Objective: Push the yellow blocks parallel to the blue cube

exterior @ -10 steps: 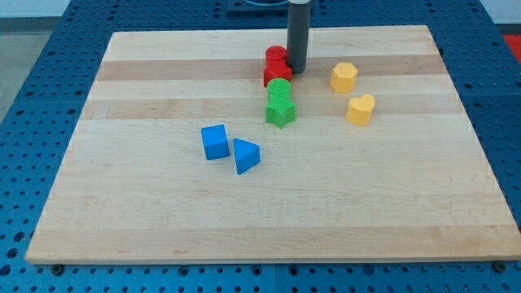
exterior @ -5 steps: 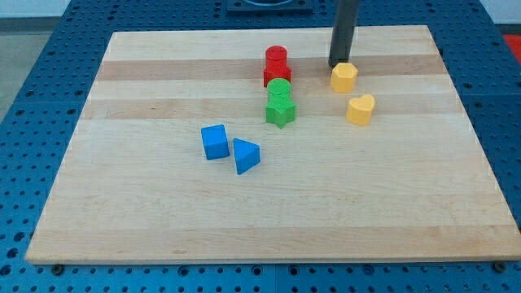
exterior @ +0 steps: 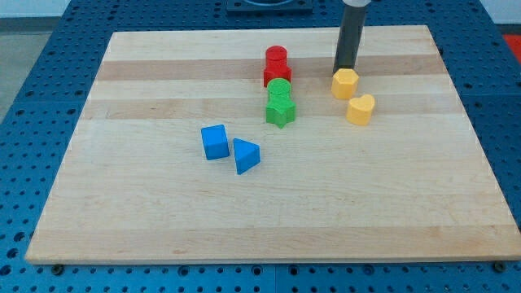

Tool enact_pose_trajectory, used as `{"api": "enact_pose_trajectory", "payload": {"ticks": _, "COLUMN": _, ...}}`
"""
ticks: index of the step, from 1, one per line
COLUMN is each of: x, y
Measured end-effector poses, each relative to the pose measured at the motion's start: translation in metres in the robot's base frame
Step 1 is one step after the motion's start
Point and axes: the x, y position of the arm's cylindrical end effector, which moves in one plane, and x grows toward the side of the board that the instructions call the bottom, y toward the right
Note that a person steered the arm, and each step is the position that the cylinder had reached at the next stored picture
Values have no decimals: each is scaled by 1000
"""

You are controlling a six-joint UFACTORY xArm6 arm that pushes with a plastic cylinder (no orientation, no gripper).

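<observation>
Two yellow blocks lie at the view's upper right: a yellow hexagonal block and, just below and right of it, a yellow heart-shaped block. They sit close together. My tip stands right at the top edge of the hexagonal block, touching or nearly touching it. The blue cube lies left of centre, with a blue triangular block beside it on its right.
A red cylinder and a red block sit at the top centre, with a green cylinder and a green star block directly below them. The wooden board rests on a blue perforated table.
My tip moved from beside the red blocks rightward to the top of the yellow hexagonal block. That block has slid a little down towards the heart-shaped one.
</observation>
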Motion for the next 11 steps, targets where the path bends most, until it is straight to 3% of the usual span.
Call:
{"api": "enact_pose_trajectory", "payload": {"ticks": 4, "x": 33, "y": 0}}
{"api": "enact_pose_trajectory", "payload": {"ticks": 9, "x": 116, "y": 5}}
{"api": "enact_pose_trajectory", "payload": {"ticks": 11, "x": 100, "y": 19}}
